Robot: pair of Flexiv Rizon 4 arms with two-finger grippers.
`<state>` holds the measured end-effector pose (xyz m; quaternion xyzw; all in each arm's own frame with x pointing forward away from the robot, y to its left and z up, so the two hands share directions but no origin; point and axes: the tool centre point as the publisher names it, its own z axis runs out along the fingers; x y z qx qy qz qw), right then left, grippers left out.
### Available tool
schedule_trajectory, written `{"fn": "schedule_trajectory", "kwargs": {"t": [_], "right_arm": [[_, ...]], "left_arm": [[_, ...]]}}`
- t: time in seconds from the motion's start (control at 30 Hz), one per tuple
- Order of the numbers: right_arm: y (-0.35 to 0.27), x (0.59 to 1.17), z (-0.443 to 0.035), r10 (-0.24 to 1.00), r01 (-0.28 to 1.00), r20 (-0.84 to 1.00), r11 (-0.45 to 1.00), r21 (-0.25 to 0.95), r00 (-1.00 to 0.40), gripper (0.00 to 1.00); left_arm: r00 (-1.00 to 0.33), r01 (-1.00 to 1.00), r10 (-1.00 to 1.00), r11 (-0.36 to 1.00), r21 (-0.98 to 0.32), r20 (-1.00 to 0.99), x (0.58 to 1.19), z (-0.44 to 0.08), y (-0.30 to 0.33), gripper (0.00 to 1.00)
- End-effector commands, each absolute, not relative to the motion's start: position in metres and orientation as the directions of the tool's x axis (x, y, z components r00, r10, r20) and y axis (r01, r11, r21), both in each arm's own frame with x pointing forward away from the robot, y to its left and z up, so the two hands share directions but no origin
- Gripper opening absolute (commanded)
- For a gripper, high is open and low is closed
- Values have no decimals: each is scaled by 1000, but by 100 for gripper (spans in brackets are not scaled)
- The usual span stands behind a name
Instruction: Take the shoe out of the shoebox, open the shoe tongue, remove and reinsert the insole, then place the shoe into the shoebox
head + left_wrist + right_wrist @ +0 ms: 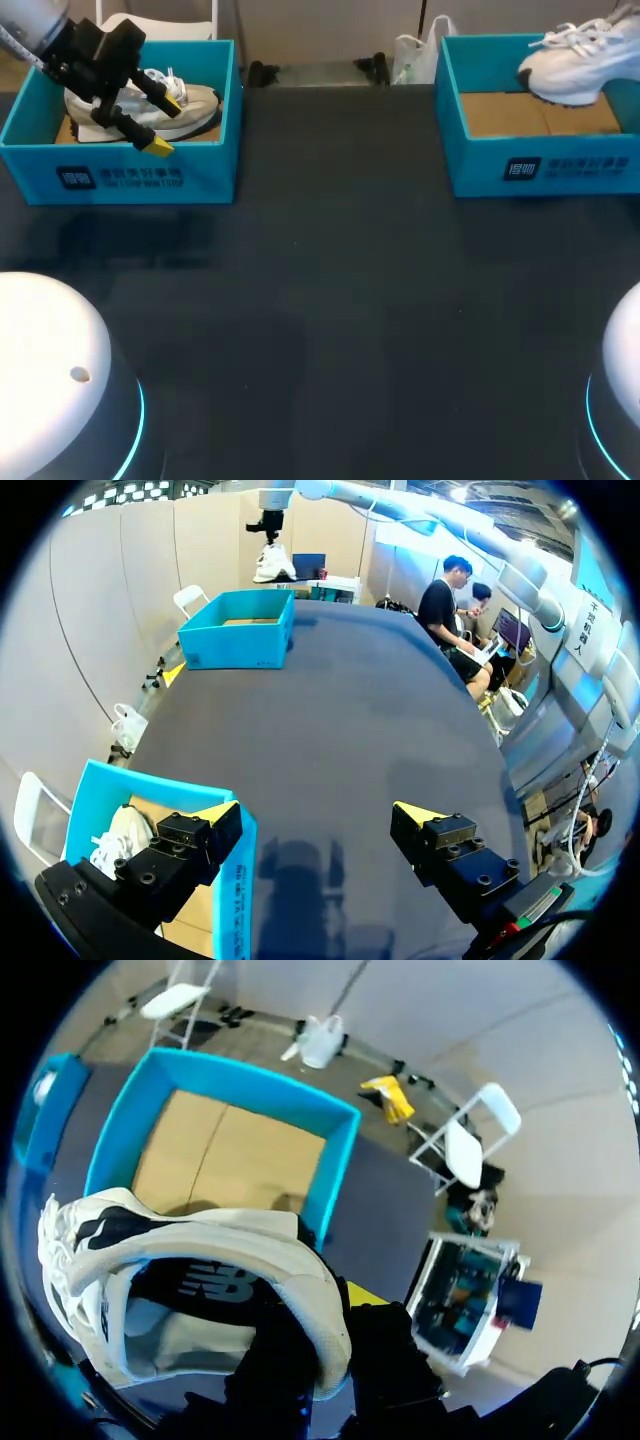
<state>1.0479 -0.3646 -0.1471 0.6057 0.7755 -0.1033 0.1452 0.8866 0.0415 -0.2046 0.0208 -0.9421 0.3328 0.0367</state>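
- White domed base of the left arm (50,365) and white domed base of the right arm (625,385): nearest items, one at each near corner of the table, each with a blue light ring.
- Dark grey table top (330,320): extends from the bases to both shoeboxes.
- Left teal cardboard shoebox (130,178) (150,782): stands on the left side of the table and has a brown cardboard floor.
- Grey-and-beige sneaker (198,103) (115,840): lies inside the left teal cardboard shoebox, resting on its sole.
- Left gripper (168,122) (315,815): positioned over the left teal cardboard shoebox, above the grey-and-beige sneaker. The fingers are spread wide with nothing between them.
- Right teal cardboard shoebox (540,165) (240,645) (330,1160): stands on the right side of the table, well apart from the left box. Only its brown cardboard floor shows inside.
- White mesh sneaker with white laces (570,65) (272,565) (200,1250): held in the air above the right teal cardboard shoebox, clear of its walls. It is tilted, toe lower than heel.
- Right gripper (325,1345): clamped on the heel collar of the white mesh sneaker with white laces, one finger inside the shoe opening and one outside. In the head view it is out of sight.
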Motion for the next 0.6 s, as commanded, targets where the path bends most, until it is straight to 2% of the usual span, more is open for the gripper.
{"fn": "schedule_trajectory", "kwargs": {"t": [0.03, 0.2, 0.6], "right_arm": [[-358, 1044, -146, 938, 999, -346, -28, 16, 32, 0], [-355, 1043, -154, 942, 996, -329, -51, 68, 70, 0], [-355, 1043, -154, 942, 996, -329, -51, 68, 70, 0]], "left_arm": [[-996, -63, -13, 779, -623, 84, 887, -204, 42, 100], [-996, -63, -13, 779, -623, 84, 887, -204, 42, 100], [-996, -63, -13, 779, -623, 84, 887, -204, 42, 100]]}}
